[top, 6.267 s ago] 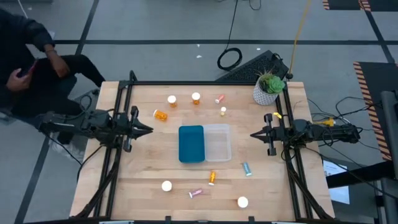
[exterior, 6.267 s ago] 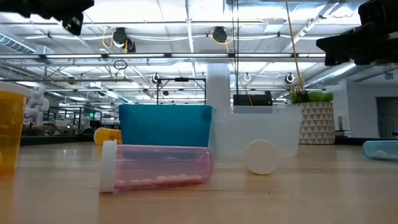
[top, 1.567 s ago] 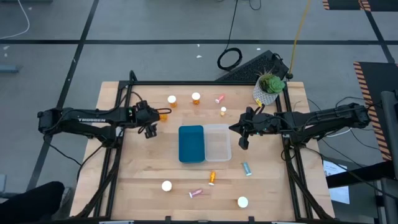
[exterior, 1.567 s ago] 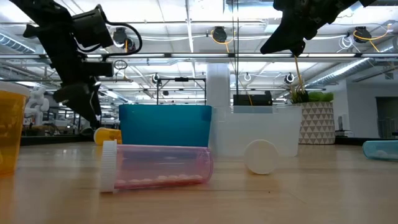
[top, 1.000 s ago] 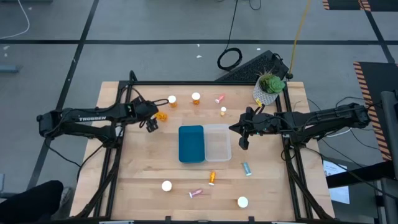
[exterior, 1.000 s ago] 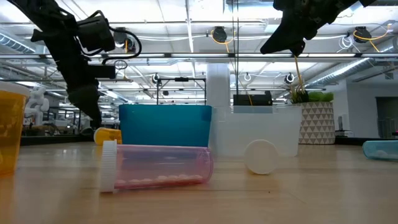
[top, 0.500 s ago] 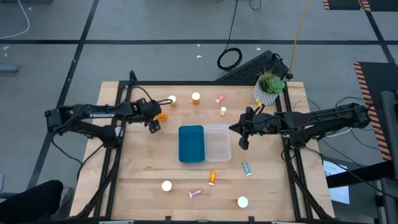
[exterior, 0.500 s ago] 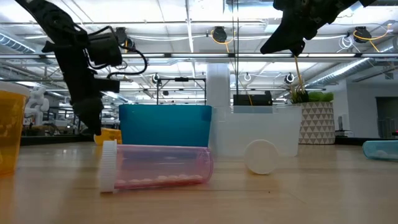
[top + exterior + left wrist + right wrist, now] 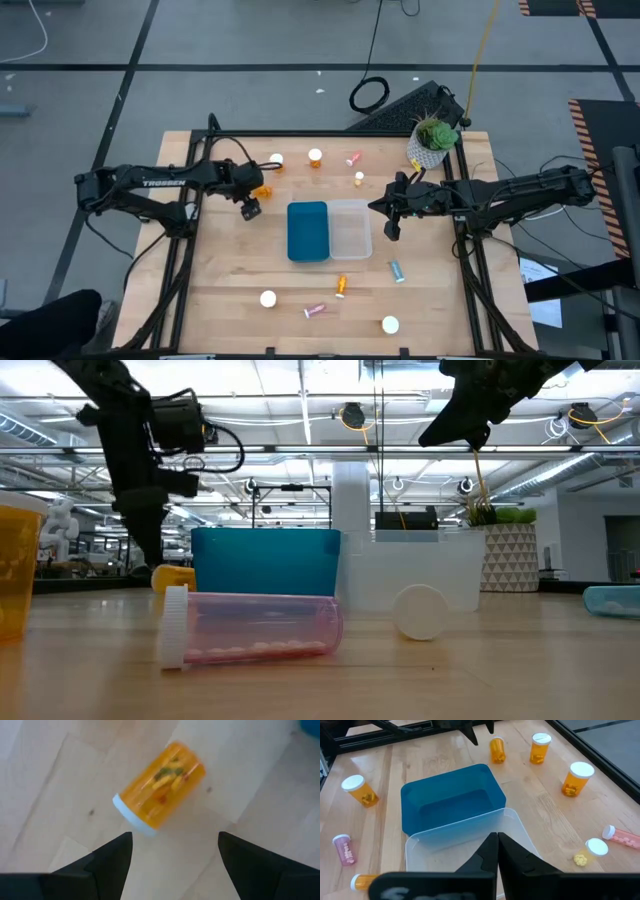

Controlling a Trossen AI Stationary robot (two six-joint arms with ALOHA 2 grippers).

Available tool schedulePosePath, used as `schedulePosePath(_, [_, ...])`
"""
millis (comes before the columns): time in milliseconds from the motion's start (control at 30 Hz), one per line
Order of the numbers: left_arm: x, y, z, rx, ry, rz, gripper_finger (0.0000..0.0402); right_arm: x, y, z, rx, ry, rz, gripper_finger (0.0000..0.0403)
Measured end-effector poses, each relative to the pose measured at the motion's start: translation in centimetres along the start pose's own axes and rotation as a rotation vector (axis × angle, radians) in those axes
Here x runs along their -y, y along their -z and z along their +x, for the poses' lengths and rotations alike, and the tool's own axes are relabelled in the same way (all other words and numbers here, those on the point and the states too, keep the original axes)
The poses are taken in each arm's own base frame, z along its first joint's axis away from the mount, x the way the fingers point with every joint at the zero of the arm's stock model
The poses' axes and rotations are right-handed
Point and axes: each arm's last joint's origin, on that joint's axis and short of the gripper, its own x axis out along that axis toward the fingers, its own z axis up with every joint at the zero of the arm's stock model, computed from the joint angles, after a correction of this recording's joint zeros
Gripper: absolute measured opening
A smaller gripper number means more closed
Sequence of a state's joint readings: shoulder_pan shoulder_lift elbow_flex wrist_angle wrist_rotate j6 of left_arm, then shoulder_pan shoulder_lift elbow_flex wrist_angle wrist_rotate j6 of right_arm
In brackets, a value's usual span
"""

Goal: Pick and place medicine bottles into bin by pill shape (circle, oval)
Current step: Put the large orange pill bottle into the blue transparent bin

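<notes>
Item 1: amber bottle (image 9: 159, 790), lying on its side on the desk (image 9: 230, 280), left of the blue bin (image 9: 307, 231). Left gripper (image 9: 251, 207) above it, fingers spread, empty. Right gripper (image 9: 391, 220) beside the clear bin (image 9: 351, 228), fingers closed, empty.

Ten medicine bottles (image 9: 260, 186) scattered on the table (image 9: 230, 270), two bins (image 9: 308, 231), one potted plant (image 9: 431, 142), two claws (image 9: 250, 207).
</notes>
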State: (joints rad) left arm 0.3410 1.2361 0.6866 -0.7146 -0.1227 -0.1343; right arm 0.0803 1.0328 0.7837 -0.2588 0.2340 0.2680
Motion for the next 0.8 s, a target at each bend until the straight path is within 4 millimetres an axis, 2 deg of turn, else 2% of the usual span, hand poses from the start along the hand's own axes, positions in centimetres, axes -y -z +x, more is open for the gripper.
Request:
schedulePosePath(100, [0.6,-0.5,-0.6,0.035,-0.051,0.07,0.0296,0.0,0.0,0.0,0.0,0.0,0.0,0.0])
schedulePosePath(367, [2.1,-0.7,-0.6,0.093,-0.15,0.348,0.0296,0.0,0.0,0.0,-0.001,-0.003,0.0,0.0])
schedulePosePath(467, [2.1,-1.2,-0.7,0.131,-0.155,0.39,0.0296,0.0,0.0,0.0,-0.001,-0.003,0.0,0.0])
schedulePosePath(600, [1.7,-0.8,-0.6,0.086,-0.128,0.432,0.0298,0.0,0.0,0.0,-0.003,-0.013,-0.01,0.0])
schedulePosePath(800, [1.2,-0.8,-0.5,0.065,-0.136,0.495,0.0321,-0.1,0.0,0.0,-0.007,-0.028,-0.023,0.0])
